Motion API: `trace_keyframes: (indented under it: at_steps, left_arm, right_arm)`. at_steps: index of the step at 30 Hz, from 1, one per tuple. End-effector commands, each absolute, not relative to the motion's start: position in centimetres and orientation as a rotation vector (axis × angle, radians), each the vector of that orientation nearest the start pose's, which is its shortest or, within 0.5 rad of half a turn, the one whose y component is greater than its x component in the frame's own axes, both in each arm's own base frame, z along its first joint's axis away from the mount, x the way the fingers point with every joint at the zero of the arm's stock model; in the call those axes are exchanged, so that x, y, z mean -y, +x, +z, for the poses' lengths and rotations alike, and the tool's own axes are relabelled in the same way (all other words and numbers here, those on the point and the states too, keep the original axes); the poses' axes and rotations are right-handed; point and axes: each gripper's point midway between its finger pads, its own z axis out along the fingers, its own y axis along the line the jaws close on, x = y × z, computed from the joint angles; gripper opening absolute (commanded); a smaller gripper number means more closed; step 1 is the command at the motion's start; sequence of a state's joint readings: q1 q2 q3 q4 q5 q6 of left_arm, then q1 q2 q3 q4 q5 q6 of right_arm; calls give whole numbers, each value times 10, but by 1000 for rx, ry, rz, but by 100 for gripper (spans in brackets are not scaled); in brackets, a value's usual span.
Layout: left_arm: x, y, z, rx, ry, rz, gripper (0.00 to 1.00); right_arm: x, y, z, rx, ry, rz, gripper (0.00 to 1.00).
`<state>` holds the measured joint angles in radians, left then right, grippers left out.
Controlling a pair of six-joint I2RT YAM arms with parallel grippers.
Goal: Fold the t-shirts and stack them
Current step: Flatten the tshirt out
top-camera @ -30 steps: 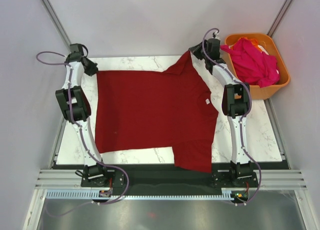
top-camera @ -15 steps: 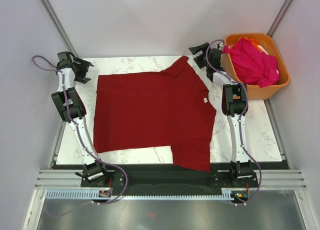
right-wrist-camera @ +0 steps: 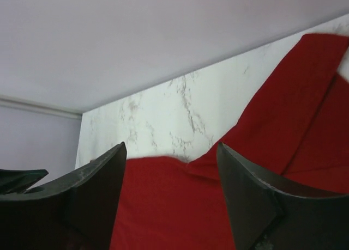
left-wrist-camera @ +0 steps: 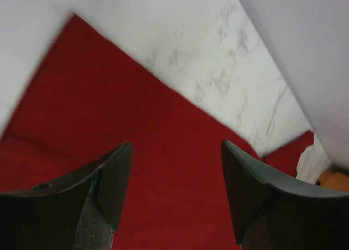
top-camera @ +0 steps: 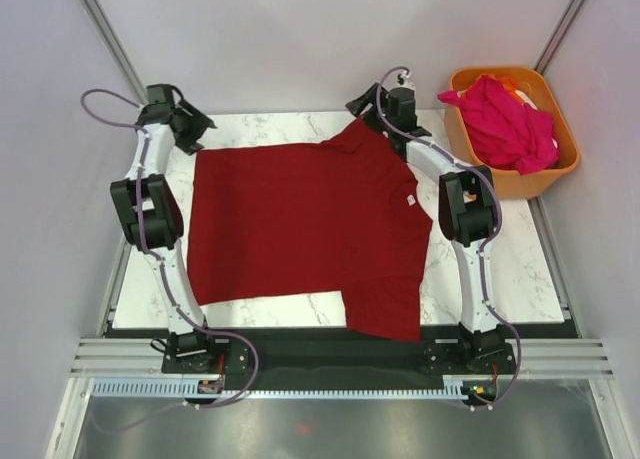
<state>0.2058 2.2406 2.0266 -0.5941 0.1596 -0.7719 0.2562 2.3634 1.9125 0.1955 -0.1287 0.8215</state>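
marble table held the red shirt spread flat, one sleeve hanging over the near edge, white label near the right side. orange tub sat at far right with the pink shirt heaped inside. left gripper was over the shirt's far-left corner, jaws released, grasping nothing. right gripper was over the far sleeve, jaws released, empty.

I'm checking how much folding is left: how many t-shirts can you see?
2. The dark red t-shirt lies spread flat on the table, unfolded. The pink t-shirt is bunched in the orange tub; more could be hidden under it.
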Motion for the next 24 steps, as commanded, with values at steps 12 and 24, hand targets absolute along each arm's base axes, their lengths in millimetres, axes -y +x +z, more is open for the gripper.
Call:
trace_keyframes:
  at_steps: [12, 24]
  left_arm:
    - [19, 488, 128, -2383, -794, -296, 73]
    - [25, 462, 151, -2390, -749, -333, 72]
  right_arm:
    - [-255, 611, 115, -2101, 391, 602, 65]
    - [-241, 628, 83, -2134, 435, 509, 65]
